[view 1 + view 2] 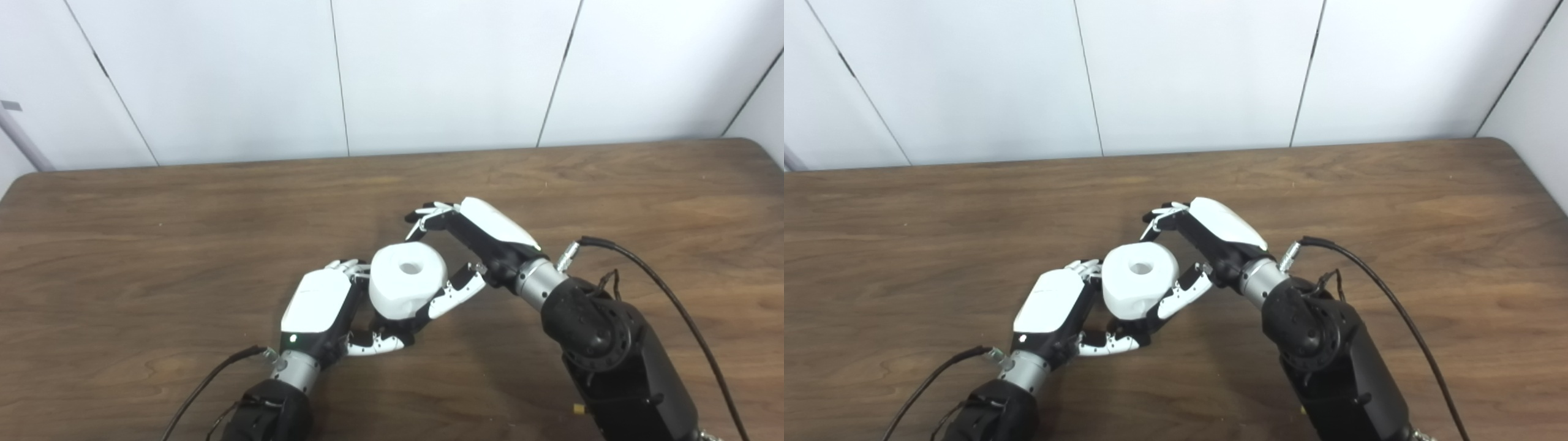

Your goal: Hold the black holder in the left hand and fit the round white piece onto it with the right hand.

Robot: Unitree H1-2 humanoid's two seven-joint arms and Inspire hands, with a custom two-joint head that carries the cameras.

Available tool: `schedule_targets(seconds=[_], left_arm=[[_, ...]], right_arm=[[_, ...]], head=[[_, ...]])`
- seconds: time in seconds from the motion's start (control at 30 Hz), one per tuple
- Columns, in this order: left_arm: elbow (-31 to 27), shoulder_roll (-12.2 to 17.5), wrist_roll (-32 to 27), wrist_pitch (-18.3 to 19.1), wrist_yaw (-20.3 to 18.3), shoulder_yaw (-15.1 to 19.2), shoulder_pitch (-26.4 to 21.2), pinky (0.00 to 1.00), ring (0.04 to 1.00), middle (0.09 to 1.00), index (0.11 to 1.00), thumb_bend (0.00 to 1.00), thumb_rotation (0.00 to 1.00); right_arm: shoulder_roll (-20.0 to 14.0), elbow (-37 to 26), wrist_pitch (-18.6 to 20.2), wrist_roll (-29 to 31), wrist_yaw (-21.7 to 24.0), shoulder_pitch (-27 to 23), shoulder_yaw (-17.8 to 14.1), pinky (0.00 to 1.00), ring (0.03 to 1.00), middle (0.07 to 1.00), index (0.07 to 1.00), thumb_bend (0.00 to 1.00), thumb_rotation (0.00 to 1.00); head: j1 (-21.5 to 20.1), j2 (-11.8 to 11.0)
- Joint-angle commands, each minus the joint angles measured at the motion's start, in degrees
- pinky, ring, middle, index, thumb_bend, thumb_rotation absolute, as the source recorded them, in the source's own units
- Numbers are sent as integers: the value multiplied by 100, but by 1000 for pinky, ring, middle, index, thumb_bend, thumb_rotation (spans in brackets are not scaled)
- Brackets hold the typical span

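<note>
Left hand point(318, 303), white-backed with black palm, sits lower centre of the frame, fingers curled around something under the round white piece with a centre hole point(407, 278). Thumb lies out toward the right beneath the white piece. The black holder is barely visible: only a dark bit below the white piece, between the two thumbs, and cannot tell it apart from the hands' black parts, so no clear view of how it is gripped. Left hand reads as closed on it, but the hold itself is hidden by the white piece.

Right hand point(471, 245) comes in from the lower right, back shell up, centre of the frame. Its fingers point(429, 214) arch over the far side of the white piece, the thumb reaches along the near right side and touches the piece low down. Fingers spread fairly wide around the piece; fingertip contact on the far side cannot be confirmed.

White piece is tilted, hole facing up and a little toward the camera, wedged between both hands, touching the left hand's fingertips on its left edge. It is above the brown wooden table point(122, 245), whether it is clear of the surface cannot be told.

Black cable point(674, 300) runs off the right wrist, another black cable point(202, 383) off the left wrist. White panelled wall point(429, 73) fills the top of the frame.
</note>
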Motion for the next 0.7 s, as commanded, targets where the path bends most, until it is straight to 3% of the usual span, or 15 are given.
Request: schedule_targets(seconds=[0.0,0.67], left_arm=[[136,-8,62,-10,-385,-213,116,911,862,782,485,522,51],[171,-12,69,-32,-355,-220,105,908,861,782,485,522,50]], right_arm=[[-52,-19,-43,-22,68,2,53,1000,955,858,485,524,139],[-39,-19,-44,41,-66,11,-7,1000,951,857,485,524,138]], head=[[4,3],[-5,-22]])
